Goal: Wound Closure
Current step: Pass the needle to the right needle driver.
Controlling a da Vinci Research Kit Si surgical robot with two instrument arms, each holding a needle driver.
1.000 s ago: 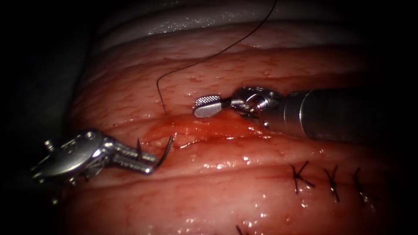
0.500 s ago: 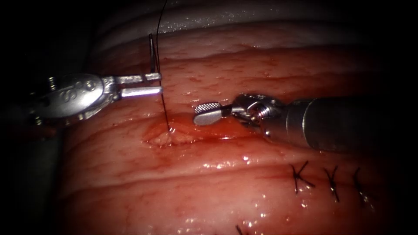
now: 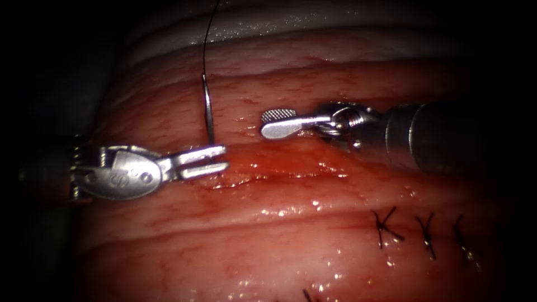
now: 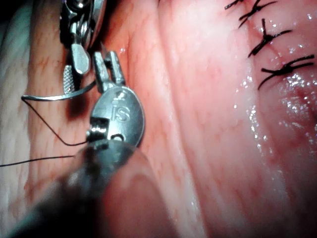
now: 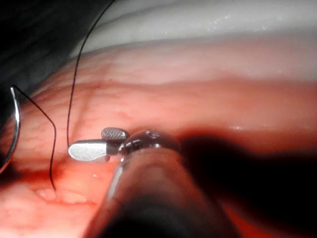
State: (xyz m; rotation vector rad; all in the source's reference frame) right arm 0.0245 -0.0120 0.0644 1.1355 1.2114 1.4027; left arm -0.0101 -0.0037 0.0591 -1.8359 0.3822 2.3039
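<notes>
My left tool (image 3: 224,159) reaches in from the left, jaws shut on one end of the curved needle (image 3: 208,112), at the left end of the cut (image 3: 279,170). The needle stands upright, clear of the tissue (image 3: 291,257). Thread (image 3: 208,33) leaves its upper end and runs down to the tissue. The wrist views show the needle (image 4: 54,95) and a thread strand (image 5: 49,163) going down into the tissue by the cut. My right tool (image 3: 264,124) hovers just right of the needle, jaws (image 5: 88,143) apart and holding nothing.
Three finished dark stitches (image 3: 428,235) sit in a row on the tissue at the lower right, also seen close up as knotted stitches (image 4: 285,67). Red fluid (image 3: 246,168) wets the cut. The tissue's pale far edge (image 3: 268,25) runs along the back.
My left tool lifted the needle up and to the left, drawing thread through the tissue, then came back down to the cut. My right tool shifted slightly up and to the right.
</notes>
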